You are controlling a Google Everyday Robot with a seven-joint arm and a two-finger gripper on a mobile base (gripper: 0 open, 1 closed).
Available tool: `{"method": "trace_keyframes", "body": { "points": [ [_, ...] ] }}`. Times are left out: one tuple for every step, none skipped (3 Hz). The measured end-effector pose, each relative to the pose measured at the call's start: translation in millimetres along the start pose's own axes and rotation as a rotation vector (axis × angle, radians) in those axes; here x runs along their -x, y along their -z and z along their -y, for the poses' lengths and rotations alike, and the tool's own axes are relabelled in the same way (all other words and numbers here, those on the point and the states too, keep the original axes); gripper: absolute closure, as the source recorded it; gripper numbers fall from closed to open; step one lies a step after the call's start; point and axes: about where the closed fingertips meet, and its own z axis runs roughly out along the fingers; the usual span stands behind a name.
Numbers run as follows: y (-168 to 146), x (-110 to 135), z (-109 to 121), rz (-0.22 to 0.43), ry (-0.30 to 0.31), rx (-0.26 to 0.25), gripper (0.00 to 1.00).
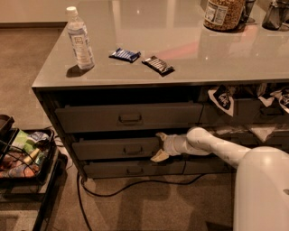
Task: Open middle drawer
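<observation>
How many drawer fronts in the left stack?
3: top drawer under the counter, middle drawer below with the gripper at its right end, bottom drawer lowest. Others to the right may be hidden.

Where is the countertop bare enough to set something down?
Bare: the counter between the bars and the jar, and its front right. Crowded: front left, with bottle and bars. The gripper is below, at the middle drawer's right end.
</observation>
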Motion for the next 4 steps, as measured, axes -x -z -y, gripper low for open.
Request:
{"method": "trace_keyframes", "body": {
  "points": [
    [0.0,0.0,0.0,0.000,0.000,0.000,0.25],
    [-0.1,0.0,0.0,0.000,0.000,0.000,0.44],
    [-0.1,0.0,0.0,0.000,0.000,0.000,0.67],
    [4.9,5.3,2.6,0.000,0.000,0.000,0.90]
  ]
}}
